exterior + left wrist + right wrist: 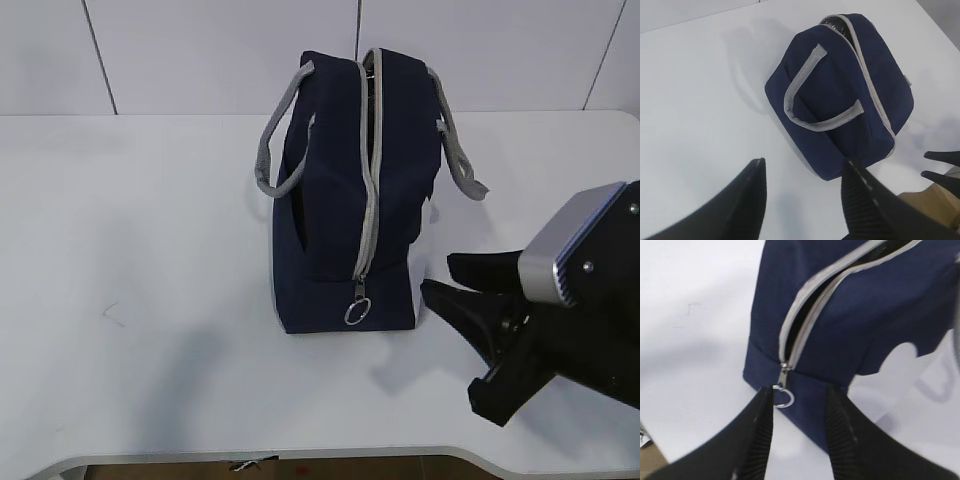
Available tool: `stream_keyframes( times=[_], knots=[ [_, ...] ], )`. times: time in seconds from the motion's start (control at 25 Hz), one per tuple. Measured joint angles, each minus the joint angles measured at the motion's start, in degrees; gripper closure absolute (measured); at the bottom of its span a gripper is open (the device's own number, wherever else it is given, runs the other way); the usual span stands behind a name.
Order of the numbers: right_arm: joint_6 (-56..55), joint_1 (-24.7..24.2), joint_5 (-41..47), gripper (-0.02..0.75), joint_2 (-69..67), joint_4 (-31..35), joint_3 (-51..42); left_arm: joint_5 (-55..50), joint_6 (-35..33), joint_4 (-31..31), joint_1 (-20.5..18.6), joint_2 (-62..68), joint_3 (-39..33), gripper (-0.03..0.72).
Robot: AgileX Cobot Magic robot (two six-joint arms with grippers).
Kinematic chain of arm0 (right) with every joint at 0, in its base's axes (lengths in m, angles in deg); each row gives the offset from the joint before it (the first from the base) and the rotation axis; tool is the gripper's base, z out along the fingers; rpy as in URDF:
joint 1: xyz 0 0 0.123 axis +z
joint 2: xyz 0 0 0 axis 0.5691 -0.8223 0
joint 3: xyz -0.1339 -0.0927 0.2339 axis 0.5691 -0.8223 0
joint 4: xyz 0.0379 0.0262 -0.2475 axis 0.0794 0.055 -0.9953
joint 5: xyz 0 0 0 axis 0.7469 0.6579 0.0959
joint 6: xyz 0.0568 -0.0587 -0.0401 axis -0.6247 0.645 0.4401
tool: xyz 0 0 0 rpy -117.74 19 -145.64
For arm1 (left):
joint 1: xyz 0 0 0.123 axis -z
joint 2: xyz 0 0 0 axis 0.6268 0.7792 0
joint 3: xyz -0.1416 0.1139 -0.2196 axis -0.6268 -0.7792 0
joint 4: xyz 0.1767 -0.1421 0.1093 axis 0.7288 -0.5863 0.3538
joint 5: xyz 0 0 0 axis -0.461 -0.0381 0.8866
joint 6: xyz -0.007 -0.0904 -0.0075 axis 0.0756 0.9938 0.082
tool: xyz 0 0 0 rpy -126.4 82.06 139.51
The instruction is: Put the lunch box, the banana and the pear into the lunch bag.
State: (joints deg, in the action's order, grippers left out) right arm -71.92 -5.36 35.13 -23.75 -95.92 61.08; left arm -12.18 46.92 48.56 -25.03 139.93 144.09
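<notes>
The navy lunch bag stands upright in the middle of the white table, grey handles hanging to each side. Its grey zipper is open along the top and down the near end, with the ring pull hanging low. My right gripper is open and empty, just right of the bag's near end. In the right wrist view the gripper faces the bag, its left finger beside the ring pull. My left gripper is open and empty, above the table short of the bag. The lunch box, banana and pear are out of view.
The white table stretches to the left of the bag, with its front edge close below. A white panelled wall stands behind. The right gripper's fingertips show at the right edge of the left wrist view.
</notes>
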Motion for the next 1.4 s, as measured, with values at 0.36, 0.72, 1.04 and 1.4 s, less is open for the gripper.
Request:
stream_keyframes(
  times=[0.36, 0.72, 1.04, 1.4],
  knots=[
    [-4.80, 0.00, -10.41, 0.437, -12.16, -8.72, -0.23, 0.00, 0.13, -0.13, 0.00, 0.00, 0.00, 0.319],
    [-6.31, 0.00, -20.05, 0.436, -22.41, -8.69, 0.14, 0.00, 0.13, -0.13, 0.00, 0.00, 0.00, 0.326],
    [-6.53, 0.00, -24.35, 0.436, -29.78, -3.01, 2.59, 0.00, 0.22, -0.13, 0.00, 0.00, 0.00, 0.327],
    [-6.87, 0.00, -25.84, 0.401, -32.87, -1.64, 2.95, 0.00, 0.36, -0.13, 0.00, 0.00, 0.00, 0.328]
  ],
)
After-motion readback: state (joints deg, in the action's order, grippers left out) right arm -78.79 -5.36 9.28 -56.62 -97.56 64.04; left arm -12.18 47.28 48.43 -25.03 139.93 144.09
